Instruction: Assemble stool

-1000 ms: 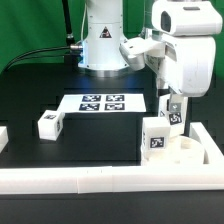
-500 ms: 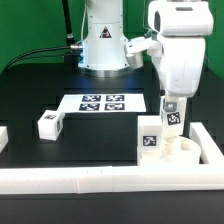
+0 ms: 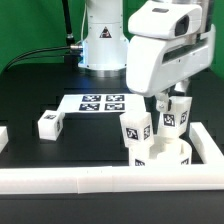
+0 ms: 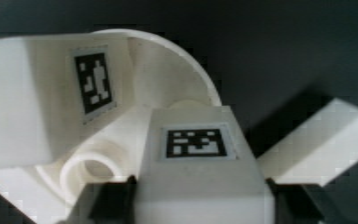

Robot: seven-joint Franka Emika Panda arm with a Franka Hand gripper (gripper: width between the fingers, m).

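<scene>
The claw (image 3: 170, 104) grips a leg (image 3: 173, 119) upright, its long axis vertical, directly over the seat (image 3: 172, 153) at the exterior view's right. A second leg (image 3: 135, 131) stands on the seat just beside it. The third leg (image 3: 48, 124) lies well apart on the surface (image 3: 30, 92). The arm points straight down. The held leg's base may already touch its recess, but I cannot tell.
</scene>
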